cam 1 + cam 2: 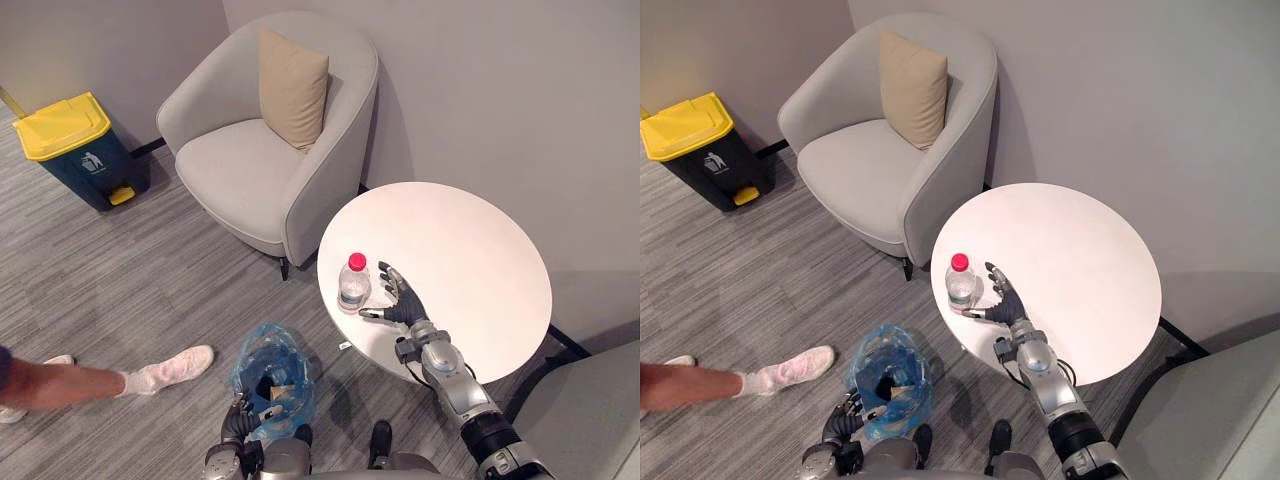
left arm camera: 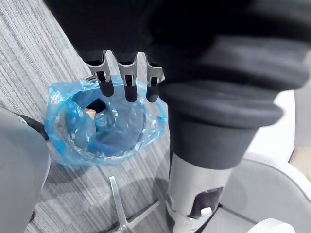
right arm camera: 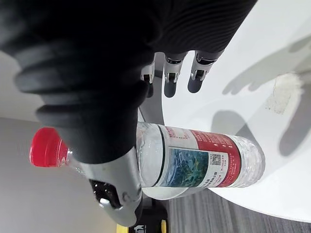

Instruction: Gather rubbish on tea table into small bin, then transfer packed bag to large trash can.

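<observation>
Gathering step: the upright bottle [image 1: 354, 281] on the tea table [image 1: 470, 260] is flanked by the right hand [image 1: 402, 298], fingers spread, nothing gripped; closure round it and carriage to the blue-lined small bin [image 1: 270, 375], beside which the left hand [image 1: 237, 420] is held slack and empty, are judged required next.

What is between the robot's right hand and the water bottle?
Nothing but a little bare white table, seen in the left eye view; the right hand is open beside the bottle.

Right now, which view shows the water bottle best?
The right wrist view: the water bottle is close, red cap and label plain, beside the right robot hand. Both eye views show it small, upright near the edge of the table.
</observation>
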Available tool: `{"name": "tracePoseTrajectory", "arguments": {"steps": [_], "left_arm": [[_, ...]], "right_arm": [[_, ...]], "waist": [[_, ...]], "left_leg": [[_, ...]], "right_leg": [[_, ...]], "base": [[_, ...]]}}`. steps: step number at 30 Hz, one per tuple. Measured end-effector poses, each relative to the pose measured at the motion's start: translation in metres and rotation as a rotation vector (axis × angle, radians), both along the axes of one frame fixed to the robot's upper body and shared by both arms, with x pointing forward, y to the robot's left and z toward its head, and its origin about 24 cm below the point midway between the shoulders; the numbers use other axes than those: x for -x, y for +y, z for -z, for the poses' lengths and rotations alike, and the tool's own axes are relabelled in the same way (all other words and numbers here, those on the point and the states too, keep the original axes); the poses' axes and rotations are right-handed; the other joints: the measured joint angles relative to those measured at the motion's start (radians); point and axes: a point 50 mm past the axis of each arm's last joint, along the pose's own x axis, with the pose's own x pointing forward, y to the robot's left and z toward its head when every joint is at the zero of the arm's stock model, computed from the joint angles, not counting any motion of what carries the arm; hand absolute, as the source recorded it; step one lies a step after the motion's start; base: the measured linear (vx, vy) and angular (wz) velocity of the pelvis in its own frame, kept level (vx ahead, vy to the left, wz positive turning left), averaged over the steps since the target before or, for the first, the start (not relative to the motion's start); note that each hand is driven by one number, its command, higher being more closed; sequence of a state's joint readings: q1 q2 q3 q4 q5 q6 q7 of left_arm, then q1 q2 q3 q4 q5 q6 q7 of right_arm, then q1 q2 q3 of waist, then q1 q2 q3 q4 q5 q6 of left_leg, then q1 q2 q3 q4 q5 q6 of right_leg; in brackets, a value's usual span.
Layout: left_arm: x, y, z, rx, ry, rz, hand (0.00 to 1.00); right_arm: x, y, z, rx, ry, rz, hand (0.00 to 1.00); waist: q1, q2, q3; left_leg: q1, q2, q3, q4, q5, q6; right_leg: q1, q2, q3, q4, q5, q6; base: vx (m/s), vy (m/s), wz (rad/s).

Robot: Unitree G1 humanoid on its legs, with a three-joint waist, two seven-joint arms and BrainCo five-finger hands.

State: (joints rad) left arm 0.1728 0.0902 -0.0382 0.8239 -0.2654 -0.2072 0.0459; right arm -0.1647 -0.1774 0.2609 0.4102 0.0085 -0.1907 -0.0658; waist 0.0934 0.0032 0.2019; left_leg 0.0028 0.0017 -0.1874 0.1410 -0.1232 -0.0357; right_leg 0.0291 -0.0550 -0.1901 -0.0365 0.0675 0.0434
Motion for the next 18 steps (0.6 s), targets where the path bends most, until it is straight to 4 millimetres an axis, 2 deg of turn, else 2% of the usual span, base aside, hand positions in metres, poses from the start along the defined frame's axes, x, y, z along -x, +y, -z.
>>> {"name": "tracePoseTrajectory", "arguments": {"steps": [10, 18], "left_arm": [[0.0, 0.0, 0.0, 0.0, 0.0, 0.003, 0.0], [0.0, -0.001, 0.0, -0.001, -0.002, 0.005, 0.0]], "right_arm": [[0.001, -0.002, 0.001, 0.004, 0.003, 0.009, 0.0], [0.001, 0.008, 0.002, 0.025, 0.007, -0.043, 0.0]], "waist": [[0.0, 0.0, 0.0], [0.003, 0.004, 0.003]], "left_leg": [[0.003, 0.001, 0.004, -0.002, 0.0, 0.0], [-0.003, 0.0, 0.003, -0.002, 0.0, 0.0]], "right_leg": [[0.003, 0.0, 0.003, 0.001, 0.0, 0.0], [0.0, -0.004, 0.0, 0.001, 0.0, 0.0]], "base": [[0.0, 0.001, 0.0], [0.0, 0.0, 0.01]]}}
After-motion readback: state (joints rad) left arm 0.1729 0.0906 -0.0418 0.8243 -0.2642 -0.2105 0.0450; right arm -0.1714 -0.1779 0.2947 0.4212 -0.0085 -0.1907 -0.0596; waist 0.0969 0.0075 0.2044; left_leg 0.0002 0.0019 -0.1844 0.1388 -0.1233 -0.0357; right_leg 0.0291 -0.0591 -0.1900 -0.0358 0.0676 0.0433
